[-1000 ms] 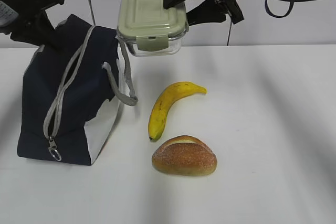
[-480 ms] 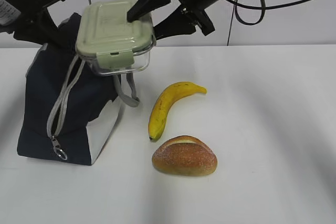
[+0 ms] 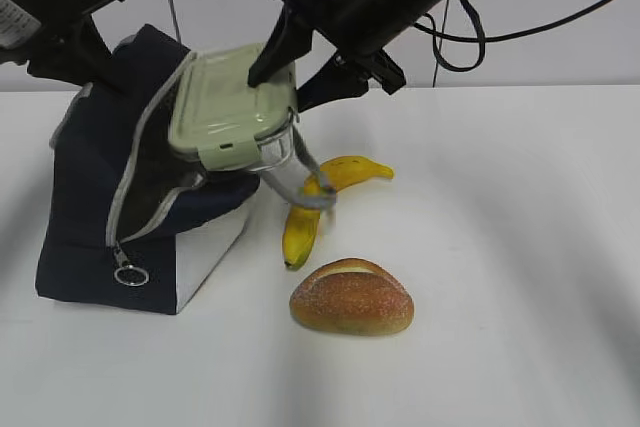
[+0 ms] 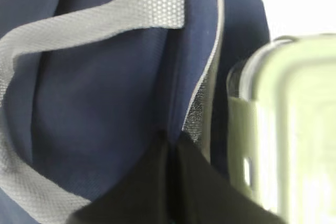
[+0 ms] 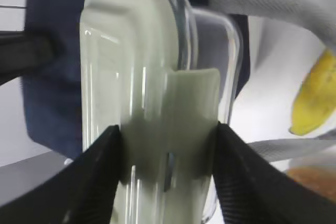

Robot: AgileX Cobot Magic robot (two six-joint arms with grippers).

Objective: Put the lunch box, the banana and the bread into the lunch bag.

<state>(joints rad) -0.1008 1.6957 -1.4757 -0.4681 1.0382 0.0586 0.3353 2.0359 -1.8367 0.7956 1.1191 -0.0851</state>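
Right gripper (image 3: 300, 62), reaching in from the upper right of the exterior frame, is clamped on the lunch box (image 3: 235, 107); in the right wrist view its two dark fingers (image 5: 97, 174) press the lid side and the glass side of the box between them. The box is tilted, lid facing the camera, at the open mouth of the lunch bag (image 3: 90, 197), left of centre. Its lower edge appears to be in or at the zipper opening, but most of the box shows above the fabric. Whether it touches the bag's rim cannot be told.

Left gripper (image 3: 70, 22), upper left of the exterior frame, sits at the bag's back top edge. In the left wrist view its fingertips (image 4: 168, 182) meet on a fold of navy fabric, so it looks closed on the bag, holding the mouth open.

Banana (image 3: 320, 202) lies on the table at frame centre, a grey strap handle draped over its upper part. Bread (image 3: 351, 297) lies just below it, lower centre, apart from it.

Progress, as judged: bag unzipped; first item mid-insertion, not released. Banana and bread untouched, both remaining.
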